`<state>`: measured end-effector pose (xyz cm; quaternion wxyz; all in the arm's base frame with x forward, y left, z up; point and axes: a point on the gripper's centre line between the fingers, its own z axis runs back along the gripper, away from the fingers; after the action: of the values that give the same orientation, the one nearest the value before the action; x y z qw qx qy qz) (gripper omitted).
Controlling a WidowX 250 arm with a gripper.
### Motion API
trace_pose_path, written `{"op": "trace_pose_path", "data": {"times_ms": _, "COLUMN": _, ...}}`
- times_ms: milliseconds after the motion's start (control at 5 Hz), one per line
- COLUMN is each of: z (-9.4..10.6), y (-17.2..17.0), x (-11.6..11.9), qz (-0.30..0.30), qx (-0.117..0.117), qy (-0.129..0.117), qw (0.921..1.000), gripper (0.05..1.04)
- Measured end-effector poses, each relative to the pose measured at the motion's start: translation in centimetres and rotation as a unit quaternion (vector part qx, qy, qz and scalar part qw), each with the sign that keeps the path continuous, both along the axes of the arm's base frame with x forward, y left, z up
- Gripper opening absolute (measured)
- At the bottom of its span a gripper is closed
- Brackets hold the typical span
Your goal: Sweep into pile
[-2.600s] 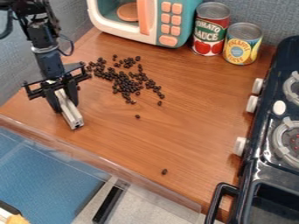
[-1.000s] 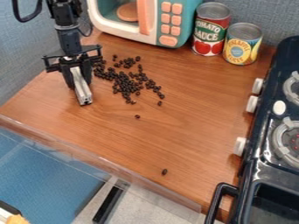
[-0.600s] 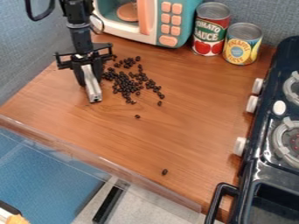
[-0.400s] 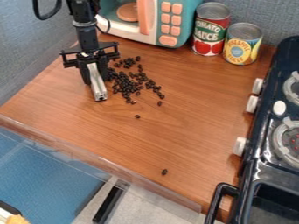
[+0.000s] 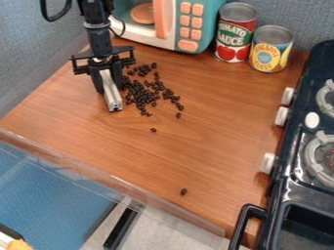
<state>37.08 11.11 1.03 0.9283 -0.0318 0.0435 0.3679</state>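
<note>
Lying nearest, lower left: an orange-and-white item (image 5: 14,242), cut off by the view's corner.
Front edge: see-through strip (image 5: 124,187) running along the near side of the wood-grain tabletop (image 5: 215,141).
Stray bean, near: one dark bean (image 5: 184,191) on the tabletop, well apart from the rest.
Toy stove: black stove (image 5: 287,185) along the right; white knobs (image 5: 268,163) on its side, grey burner grates (image 5: 313,168) on top, black handle (image 5: 243,227) low at its front corner.
Stray bean, middle: a second single bean (image 5: 153,130), between the near one and the cluster.
Bar: light grey bar (image 5: 112,100), tilted, lower end toward the near side; contact with the wood cannot be told.
Gripper: black claw (image 5: 109,89), upper left, closed in on the bar, a finger to either side.
Bean cluster: dark beans (image 5: 140,93), loosely spread on the wood just right of the claw and bar.
Cans: blue-and-yellow can (image 5: 270,51) and red-and-green can (image 5: 235,34), upright, side by side.
Toy microwave: teal and white (image 5: 210,22), peach buttons, at the back.
Backdrop: grey-blue wall (image 5: 303,19).
</note>
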Motion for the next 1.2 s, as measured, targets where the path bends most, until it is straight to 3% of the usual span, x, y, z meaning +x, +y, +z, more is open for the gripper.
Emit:
{"op": "trace_pose_path", "data": {"times_ms": 800, "z": -0.1, "y": -1.4, "x": 0.7, "qz": -0.013, "qx": 0.001, "qy": 0.000, "qw": 0.9999, "gripper": 0.381}}
{"op": "trace_pose_path", "data": {"times_ms": 1000, "z": 0.1, "y": -2.0, "x": 0.5, "qz": -0.010, "qx": 0.003, "qy": -0.011, "qw": 0.9999, "gripper": 0.381}}
{"op": "trace_pose_path", "data": {"times_ms": 1200, "z": 0.4, "y": -4.0, "x": -0.9, "qz": -0.012, "qx": -0.023, "qy": -0.002, "qw": 0.9997, "gripper": 0.381}}
